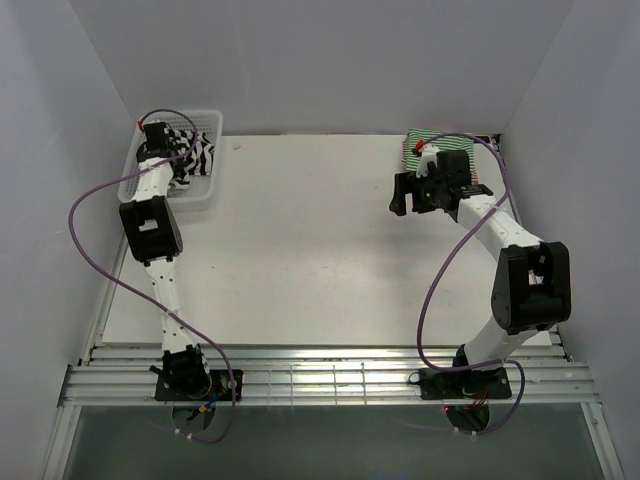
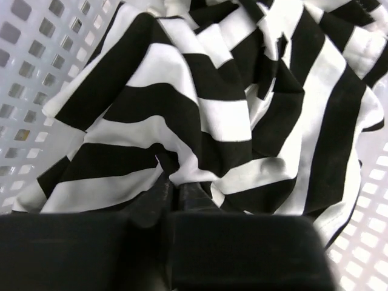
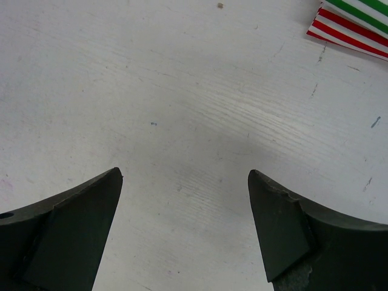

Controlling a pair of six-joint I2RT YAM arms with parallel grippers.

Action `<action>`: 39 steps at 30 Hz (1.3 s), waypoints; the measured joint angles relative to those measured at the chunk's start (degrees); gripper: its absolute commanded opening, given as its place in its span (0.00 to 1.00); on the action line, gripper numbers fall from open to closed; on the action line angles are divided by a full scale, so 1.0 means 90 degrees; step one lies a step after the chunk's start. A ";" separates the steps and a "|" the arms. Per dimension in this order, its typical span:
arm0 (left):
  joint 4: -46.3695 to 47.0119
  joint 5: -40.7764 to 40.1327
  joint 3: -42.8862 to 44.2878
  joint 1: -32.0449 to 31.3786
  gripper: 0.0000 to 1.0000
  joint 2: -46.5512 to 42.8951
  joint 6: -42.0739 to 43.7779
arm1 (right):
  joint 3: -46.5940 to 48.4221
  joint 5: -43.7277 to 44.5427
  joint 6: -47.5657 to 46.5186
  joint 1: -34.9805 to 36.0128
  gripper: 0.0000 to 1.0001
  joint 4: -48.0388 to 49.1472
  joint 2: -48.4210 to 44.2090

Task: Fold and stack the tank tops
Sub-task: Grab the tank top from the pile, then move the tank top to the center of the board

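The black-and-white broad-striped tank top (image 1: 203, 156) lies crumpled in the white mesh basket (image 1: 216, 121). My left gripper (image 1: 178, 152) reaches into the basket, and in the left wrist view its fingers (image 2: 171, 182) are pinched together on a fold of that tank top (image 2: 200, 109). At the back right lies a folded stack, the green-and-white tank top (image 1: 450, 146) on top. The right wrist view shows its corner (image 3: 364, 9) over the red-and-white tank top (image 3: 348, 33). My right gripper (image 1: 407, 195) hovers open over bare table (image 3: 185, 176), just in front and left of the stack.
The basket wall (image 2: 36, 48) surrounds the left gripper on the left and right sides. The white table (image 1: 300, 250) is boxed in by white walls at the back and both sides. Purple cables loop beside each arm.
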 measured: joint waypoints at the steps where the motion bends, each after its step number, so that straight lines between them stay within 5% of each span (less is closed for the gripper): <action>1: 0.0005 0.0041 0.0000 0.0024 0.00 0.0024 0.0029 | 0.0000 0.0017 0.0000 0.0000 0.90 0.0002 -0.0015; 12: 0.0401 0.0554 -0.0051 0.0046 0.00 -0.0724 -0.0282 | -0.0109 0.0126 0.0024 0.0041 0.90 0.0012 -0.0515; 21: 0.1236 0.2499 -0.1042 -0.0129 0.00 -0.3949 -0.1316 | -0.0593 0.0177 0.0350 0.0041 0.90 0.0170 -0.1928; 32: 0.1860 0.3854 -0.2975 -0.3184 0.01 -0.6564 -0.1792 | -0.1209 0.0483 0.0903 0.0041 0.90 -0.0007 -0.3478; 34: 0.1943 0.3750 -0.3823 -0.3143 0.28 -0.6963 -0.1880 | -0.1219 0.0617 0.0991 0.0041 0.90 -0.0238 -0.3553; 35: 0.1955 0.3708 -0.4274 -0.3075 0.71 -0.7133 -0.1902 | -0.1219 0.0682 0.1030 0.0041 0.90 -0.0391 -0.3582; 36: 0.1967 0.3684 -0.4636 -0.3031 0.83 -0.7240 -0.1889 | -0.1219 0.0753 0.1073 0.0041 0.90 -0.0573 -0.3616; 39: 0.1965 0.3451 -0.5833 -0.2917 0.98 -0.7410 -0.2050 | -0.1268 0.0889 0.1168 0.0041 0.90 -0.1149 -0.3786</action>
